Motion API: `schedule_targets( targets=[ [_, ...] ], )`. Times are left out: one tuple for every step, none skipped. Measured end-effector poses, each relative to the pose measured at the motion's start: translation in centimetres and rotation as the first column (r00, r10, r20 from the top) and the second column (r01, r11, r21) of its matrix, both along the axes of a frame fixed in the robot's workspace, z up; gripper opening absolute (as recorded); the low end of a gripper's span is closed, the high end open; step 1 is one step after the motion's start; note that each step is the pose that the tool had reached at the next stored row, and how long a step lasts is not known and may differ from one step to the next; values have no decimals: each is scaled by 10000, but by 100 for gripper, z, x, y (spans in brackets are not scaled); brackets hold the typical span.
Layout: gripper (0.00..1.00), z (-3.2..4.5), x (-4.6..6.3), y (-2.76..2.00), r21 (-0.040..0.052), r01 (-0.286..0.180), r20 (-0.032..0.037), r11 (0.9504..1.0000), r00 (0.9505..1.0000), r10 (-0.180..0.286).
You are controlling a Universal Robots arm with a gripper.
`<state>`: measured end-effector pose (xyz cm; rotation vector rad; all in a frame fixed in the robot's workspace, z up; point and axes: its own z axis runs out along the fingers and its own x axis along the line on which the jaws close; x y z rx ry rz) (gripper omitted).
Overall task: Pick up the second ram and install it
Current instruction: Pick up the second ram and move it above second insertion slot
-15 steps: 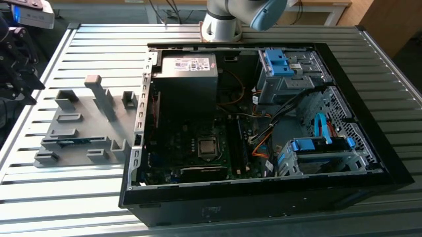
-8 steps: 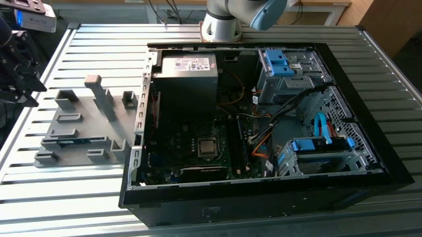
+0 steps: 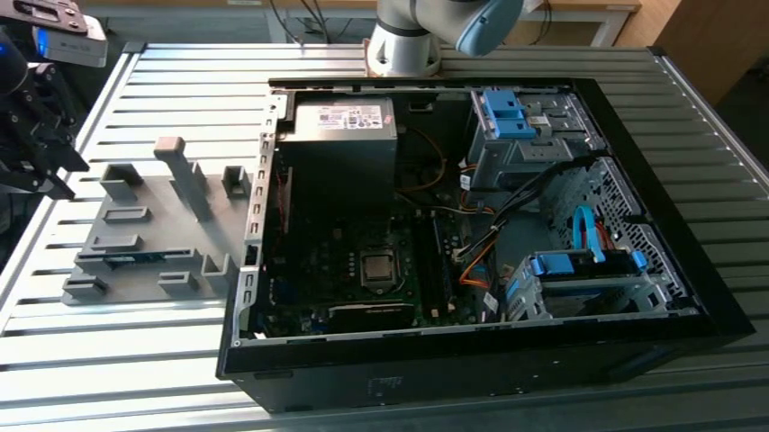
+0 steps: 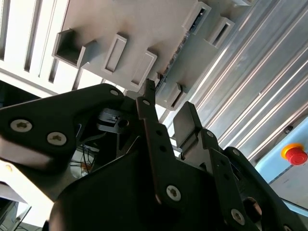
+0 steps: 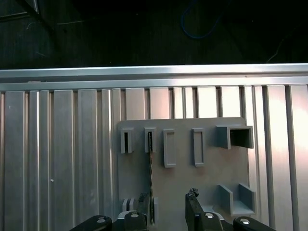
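Open gripper poised over the grey holder, which lies on the slatted table beside an opened computer case. The gripper's fingers are spread apart and have hold of nothing. The ram stick stands on edge in the holder's slots. In the first wrist view it is a thin dark line running between two slotted posts. In the exterior view the ram stick shows as a blue-green strip low in the holder, to that view's left of the case. One finger lies close to the line of the stick, the other well to one side; neither appears to touch it. The stick is judged light, stiff and thin, yet fragile: its chips and contact edge would not tolerate scraping or bending. The soundest hold would be across its two flat faces near mid-length, on the edge standing clear of the slots, with a modest squeeze, since the smooth board could slip or tilt.
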<state>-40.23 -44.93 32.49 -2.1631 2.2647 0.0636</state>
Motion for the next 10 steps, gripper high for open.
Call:
schedule_targets(
  targets=[
    [43,-7,0,0,-1,0,-1,10000,10000,0],
    [43,-14,0,0,-1,0,0,10000,10000,0],
    [43,-19,0,0,0,0,-1,10000,10000,0],
    [43,-25,0,0,0,0,-1,10000,10000,0],
    [43,-31,0,0,-1,0,-1,10000,10000,0],
    [43,-36,0,0,-1,0,-1,10000,10000,0],
    [43,-42,0,0,-1,0,-1,10000,10000,0],
    [43,-47,0,0,-1,0,-1,10000,10000,0],
    [43,-53,0,0,0,0,-1,10000,10000,0],
    [43,-58,0,0,0,0,-1,10000,10000,0]
  ],
)
